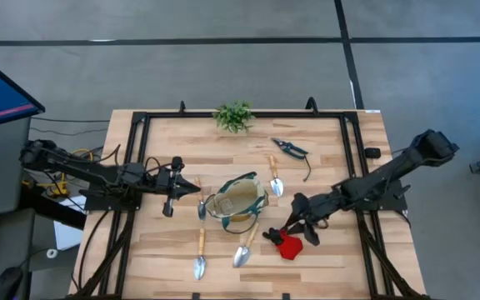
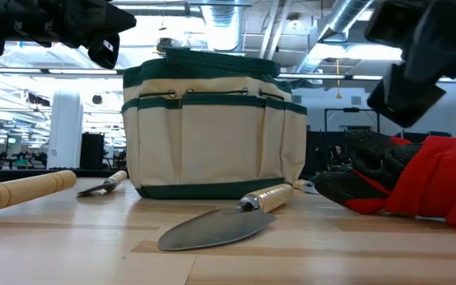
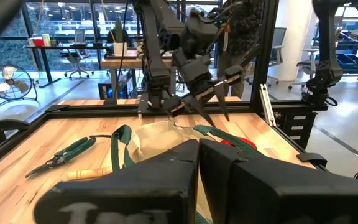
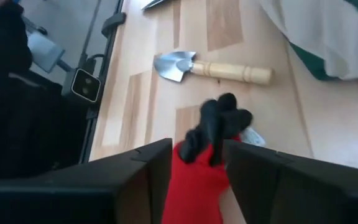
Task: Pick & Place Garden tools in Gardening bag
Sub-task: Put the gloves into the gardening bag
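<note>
The tan gardening bag [image 1: 236, 200] with green trim stands upright mid-table, mouth open; it also shows in the low view [image 2: 212, 127]. A red-and-black glove [image 1: 286, 244] lies flat to the bag's near right. My right gripper [image 1: 297, 225] is open just above it; in the right wrist view its fingers [image 4: 148, 168] stand on either side of the glove's red part [image 4: 194, 186]. My left gripper [image 1: 195, 190] is shut and empty, above the table by the bag's left side. Wooden-handled trowels lie around the bag [image 1: 244, 246] [image 1: 199, 254] [image 1: 274, 179]. The shears [image 1: 290, 148] lie at the far right. My right gripper comes at the glove slanting down from the table's right. Its open fingers flank the red part [image 4: 194, 186], and I cannot tell whether they touch it. The glove lies flat on the table.
A leafy green plant [image 1: 233, 117] stands at the far edge. A small scoop [image 1: 201, 208] lies by the bag's left side. One trowel's handle [image 2: 271, 198] ends just short of the foot of the bag. A black frame [image 1: 140, 117] rims the table.
</note>
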Motion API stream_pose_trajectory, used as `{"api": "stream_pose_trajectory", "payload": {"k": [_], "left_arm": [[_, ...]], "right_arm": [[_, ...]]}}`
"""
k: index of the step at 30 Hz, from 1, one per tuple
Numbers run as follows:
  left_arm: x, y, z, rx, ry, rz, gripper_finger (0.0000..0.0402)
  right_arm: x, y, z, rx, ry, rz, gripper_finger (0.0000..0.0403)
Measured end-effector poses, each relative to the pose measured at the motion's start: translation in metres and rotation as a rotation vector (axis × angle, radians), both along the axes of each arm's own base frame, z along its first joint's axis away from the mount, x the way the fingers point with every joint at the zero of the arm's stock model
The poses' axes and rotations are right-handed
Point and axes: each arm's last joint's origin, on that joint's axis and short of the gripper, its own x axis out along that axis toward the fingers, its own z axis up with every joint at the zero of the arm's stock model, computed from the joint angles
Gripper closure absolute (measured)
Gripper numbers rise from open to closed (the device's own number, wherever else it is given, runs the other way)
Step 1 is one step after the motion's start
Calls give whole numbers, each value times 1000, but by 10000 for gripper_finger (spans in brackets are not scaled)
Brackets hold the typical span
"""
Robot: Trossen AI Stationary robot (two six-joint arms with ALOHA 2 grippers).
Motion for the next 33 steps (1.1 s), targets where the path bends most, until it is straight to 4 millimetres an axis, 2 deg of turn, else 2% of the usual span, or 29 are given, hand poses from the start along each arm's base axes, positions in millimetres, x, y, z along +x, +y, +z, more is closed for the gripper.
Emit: {"api": "stream_pose_trajectory", "payload": {"k": [7, 15, 21, 27, 30, 33], "left_arm": [[0, 0, 0, 0, 2, -1, 400], [-2, 0, -8, 7, 34, -4, 400], [-4, 1, -20, 11, 68, -4, 400], [-5, 1, -20, 6, 60, -3, 400], [-5, 1, -19, 6, 59, 0, 400], [-5, 1, -19, 5, 55, 1, 400]], "right_arm": [[28, 13, 6, -87, 199, -7, 318], [51, 24, -7, -106, 293, -18, 326], [57, 29, -23, -66, 376, 2, 325], [57, 30, -29, -64, 416, 16, 329], [57, 28, -29, -67, 429, 14, 346], [56, 26, -30, -85, 436, 30, 386]]}}
